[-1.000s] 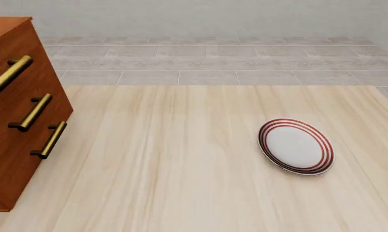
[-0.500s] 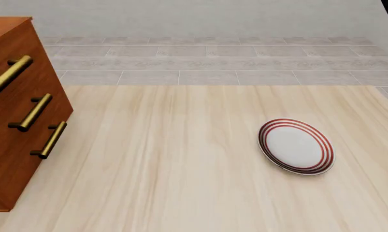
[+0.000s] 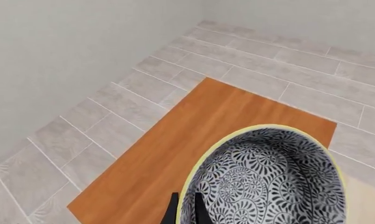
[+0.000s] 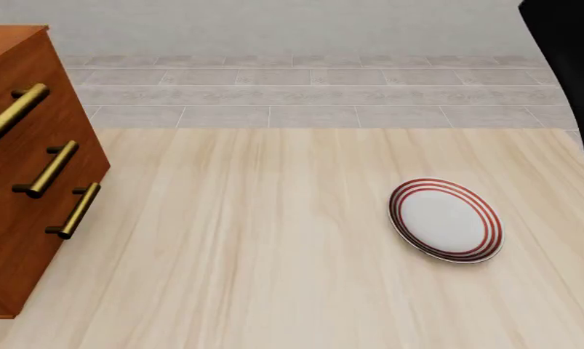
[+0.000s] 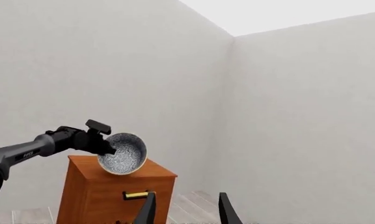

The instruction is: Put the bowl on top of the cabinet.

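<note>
**One bowl held above the cabinet, not yet set down**

One arm carries the load: the left gripper [image 3: 186, 210] has its dark fingers closed over the rim of the deep round bowl with the dense blue-black floral pattern and pale yellow rim [image 3: 265, 179], one finger inside and one outside. In the left wrist view the bowl hangs over the reddish-brown wooden top of the tall cabinet [image 3: 194, 140], covering the corner toward 4 o'clock.

The risk, as a judgement: the bowl looks tilted and close to the top's edge. Released here, it could land on its side, roll, and drop off the cabinet. A pinch on a thin rim could also let it swing.

The right wrist view adds what the others lack: the left arm [image 5: 31, 151] at 9 o'clock, the bowl [image 5: 123, 154] tipped with its mouth facing sideways, just above the cabinet [image 5: 106, 191] and its brass-gold handle [image 5: 136, 194]. The right gripper [image 5: 186, 210] shows spread, empty fingers.

The front view shows no bowl, only the cabinet's front at 9 o'clock, the pale wood table [image 4: 272, 240], and a flat white plate with red rings [image 4: 445, 219] at 4 o'clock.
</note>
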Tool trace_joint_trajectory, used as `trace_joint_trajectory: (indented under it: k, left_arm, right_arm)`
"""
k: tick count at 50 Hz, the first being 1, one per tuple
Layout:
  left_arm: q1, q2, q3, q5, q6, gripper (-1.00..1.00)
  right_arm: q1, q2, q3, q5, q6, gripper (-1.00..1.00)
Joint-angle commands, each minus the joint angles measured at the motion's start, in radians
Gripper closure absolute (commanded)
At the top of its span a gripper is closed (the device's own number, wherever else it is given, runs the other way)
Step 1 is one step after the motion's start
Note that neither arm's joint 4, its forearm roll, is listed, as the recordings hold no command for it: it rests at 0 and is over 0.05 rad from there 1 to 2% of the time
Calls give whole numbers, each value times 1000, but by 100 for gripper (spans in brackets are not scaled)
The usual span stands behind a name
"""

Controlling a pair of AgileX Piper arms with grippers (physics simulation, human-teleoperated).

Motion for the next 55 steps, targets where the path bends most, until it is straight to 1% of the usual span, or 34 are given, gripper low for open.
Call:
trace_joint_trajectory:
  k: [1, 2, 7, 24, 35, 47, 55]
  left_arm:
    - [-10, 66, -3, -4, 10, 100]
    - [-11, 69, -5, -4, 7, -100]
    - [-20, 90, -16, -3, 6, -100]
    - [-4, 100, -43, 4, 19, -100]
    - [-2, 117, -86, 18, 22, -100]
    - [-1, 132, -156, 47, 22, -100]
    - [-6, 145, -178, 50, 22, -100]
  right_arm:
    - [3, 16, 7, -14, -6, -100]
    - [4, 16, 7, -14, -6, -100]
    - [2, 13, 6, -8, -5, -100]
    - [0, -2, 0, 10, -6, -100]
    - [-3, -14, -5, 21, -6, -100]
    - [-4, -1, 0, 3, -10, -100]
    - [-5, -4, 0, 5, -9, -100]
